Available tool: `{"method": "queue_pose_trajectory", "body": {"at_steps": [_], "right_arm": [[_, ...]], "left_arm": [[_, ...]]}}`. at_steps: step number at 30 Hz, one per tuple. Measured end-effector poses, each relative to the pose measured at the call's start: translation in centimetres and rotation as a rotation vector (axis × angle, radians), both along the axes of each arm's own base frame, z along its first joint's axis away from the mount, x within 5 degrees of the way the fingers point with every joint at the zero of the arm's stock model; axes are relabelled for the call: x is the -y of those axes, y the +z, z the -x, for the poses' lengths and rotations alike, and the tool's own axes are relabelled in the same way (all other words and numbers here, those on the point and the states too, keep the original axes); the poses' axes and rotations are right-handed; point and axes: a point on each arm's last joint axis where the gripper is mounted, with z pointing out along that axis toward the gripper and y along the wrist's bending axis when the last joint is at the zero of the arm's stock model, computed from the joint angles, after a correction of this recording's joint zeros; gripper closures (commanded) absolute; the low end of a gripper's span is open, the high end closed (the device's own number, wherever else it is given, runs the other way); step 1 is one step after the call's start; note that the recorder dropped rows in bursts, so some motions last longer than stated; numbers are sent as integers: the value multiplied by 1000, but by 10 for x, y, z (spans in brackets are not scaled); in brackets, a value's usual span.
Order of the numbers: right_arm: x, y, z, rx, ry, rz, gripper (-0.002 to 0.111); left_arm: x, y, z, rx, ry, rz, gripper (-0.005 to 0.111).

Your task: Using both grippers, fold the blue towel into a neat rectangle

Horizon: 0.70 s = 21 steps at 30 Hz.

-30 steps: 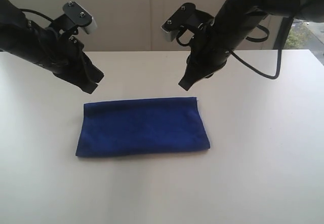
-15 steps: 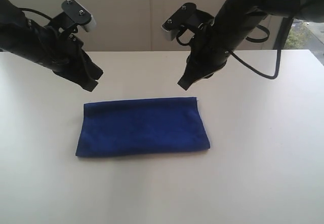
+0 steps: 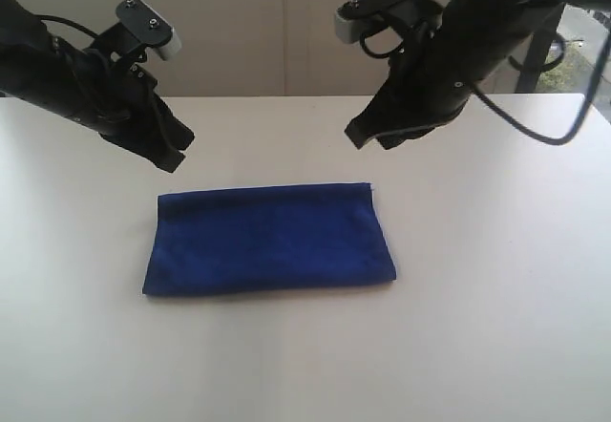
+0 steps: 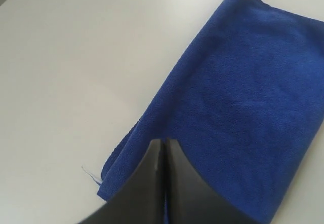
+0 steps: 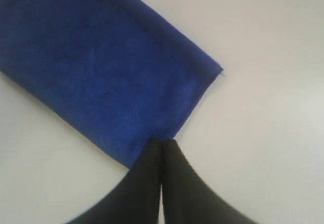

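Shows the towel lying flat on the desk in the middle of the frame, doubled into a long rectangle, far edge straight, lower right corner bulging a little. Places the left pincer at upper left, hanging just beyond the far left corner, tips pressed together on nothing. Places the right pincer right of centre in the upper half, above and past the far right corner, likewise pressed together and empty (both wrist views show the tips meeting with no cloth between them).

Looks close to done, judging by the shape; perhaps one more fold to go.

Risks from here:
- Coming down with tips unspread would shove a corner instead of gripping it, and rumple the edge.
- Catching only the top layer would peel the fold open, since the layers lie stacked.
- Lifting the two corners unevenly would skew the rectangle.
- Snagging the pale thread at one corner could drag the cloth along.
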Motion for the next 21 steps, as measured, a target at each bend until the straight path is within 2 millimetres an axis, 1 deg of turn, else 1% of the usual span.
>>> {"method": "queue_pose_trajectory", "body": {"at_steps": [1, 3, 9, 11, 12, 18, 21], "right_arm": [[5, 8, 9, 43, -25, 4, 108], [11, 14, 22, 76, -52, 9, 108], [27, 25, 64, 157, -82, 17, 108], [33, 30, 85, 200, -98, -4, 108], [35, 32, 92, 218, -103, -12, 108], [46, 36, 129, 306, -131, -62, 108], [52, 37, 149, 341, -138, -81, 108]], "left_arm": [[0, 0, 0, 0, 0, 0, 107], [0, 0, 0, 0, 0, 0, 107], [0, 0, 0, 1, 1, 0, 107], [0, 0, 0, 1, 1, 0, 107], [0, 0, 0, 1, 1, 0, 107], [0, 0, 0, 0, 3, 3, 107], [1, -1, 2, -56, 30, 41, 107]]}}
